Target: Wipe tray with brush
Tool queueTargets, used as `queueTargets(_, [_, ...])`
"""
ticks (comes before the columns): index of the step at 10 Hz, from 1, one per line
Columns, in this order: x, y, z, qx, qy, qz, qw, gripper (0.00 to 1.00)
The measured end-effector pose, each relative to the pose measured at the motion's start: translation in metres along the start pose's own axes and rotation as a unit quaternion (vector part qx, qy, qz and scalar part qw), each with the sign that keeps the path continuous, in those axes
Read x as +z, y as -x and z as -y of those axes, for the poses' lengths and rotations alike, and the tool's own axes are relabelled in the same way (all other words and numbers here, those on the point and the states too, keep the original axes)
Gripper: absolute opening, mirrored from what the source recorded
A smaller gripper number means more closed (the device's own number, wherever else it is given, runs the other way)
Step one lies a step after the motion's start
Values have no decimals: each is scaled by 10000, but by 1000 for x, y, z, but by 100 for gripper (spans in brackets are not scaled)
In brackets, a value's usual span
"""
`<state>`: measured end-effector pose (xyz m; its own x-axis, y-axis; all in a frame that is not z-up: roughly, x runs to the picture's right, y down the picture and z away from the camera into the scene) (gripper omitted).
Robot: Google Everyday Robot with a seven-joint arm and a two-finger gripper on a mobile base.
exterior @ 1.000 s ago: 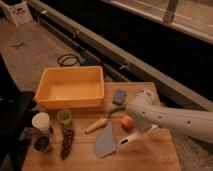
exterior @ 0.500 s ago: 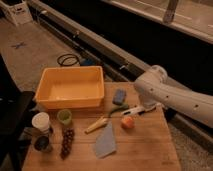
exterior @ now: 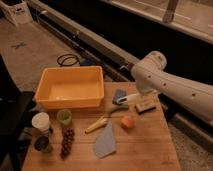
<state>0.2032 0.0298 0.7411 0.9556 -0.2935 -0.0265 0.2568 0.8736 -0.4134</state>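
Observation:
The tray [exterior: 70,103] is a large yellow-orange tub at the table's back left, with nothing in it. My gripper [exterior: 138,94] hangs under the bent white arm [exterior: 155,75], just right of the tray and over the blue sponge [exterior: 119,94]. It is shut, with no brush to be seen in it. The gripper's own white body sticks out leftward, above the table. The arm's wrist hides most of the fingers.
A tan block with a dark underside [exterior: 145,105] lies right of the sponge. An orange fruit [exterior: 127,122], a yellow piece [exterior: 96,125], a grey-blue cloth [exterior: 106,142], grapes [exterior: 66,141] and cups [exterior: 41,121] [exterior: 64,117] sit in front. A cable coil [exterior: 67,60] lies on the floor.
The arm has swung from the table's front middle back toward the tray's right side, carrying no brush with it.

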Motion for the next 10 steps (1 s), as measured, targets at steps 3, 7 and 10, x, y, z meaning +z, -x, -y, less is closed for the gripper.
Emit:
queueTargets(3, [0,-1,-1,-5,-1,-4,10000,0])
queueTargets(7, [-12,17,34,-149,-412,255,9987,0])
queueTargets(10, [-45,72,81,-412,-943,683,9923,0])
